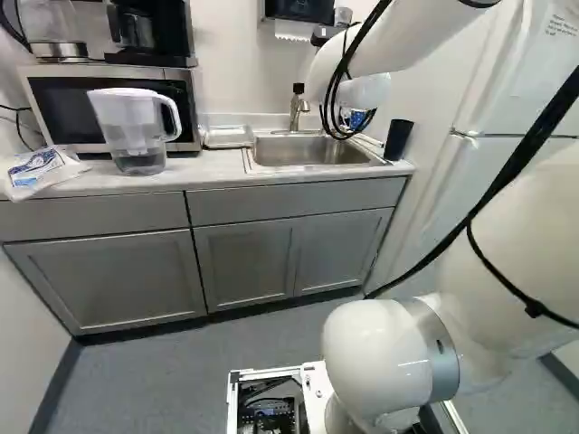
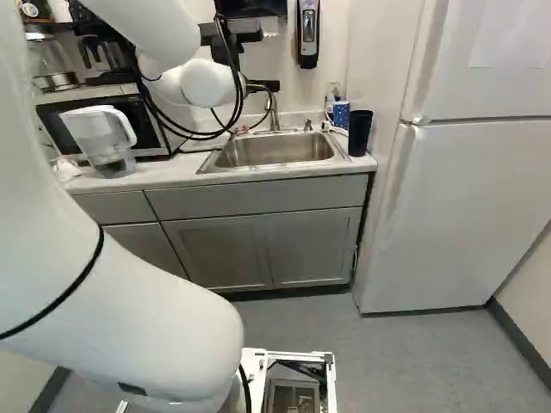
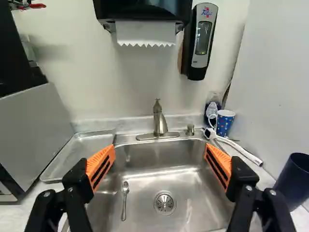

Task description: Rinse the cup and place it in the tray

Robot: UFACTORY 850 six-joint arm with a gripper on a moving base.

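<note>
Wrist view has the claw open and empty above the sink, its two fingers spread well apart; the spread probably serves to leave room for a cup. Dark cup stands upright just outside one finger, on the counter beside the sink; it is likely the one to rinse, set there to be near the water. Another, patterned cup stands farther ahead on the same side, so the choice is not certain. Beyond the opposite finger lies the tray, flat against the sink's other side, seemingly so that a wet cup travels only a short way.

Ahead of the claw, between its fingers, rises the faucet, with no water seen running; a spoon lies in the basin below, near the tray-side finger. The task looks to be at its start; the next move calls for a sideways shift and a descent around the dark cup, with care for the wall close by and the white-handled thing, which could snag a finger.
</note>
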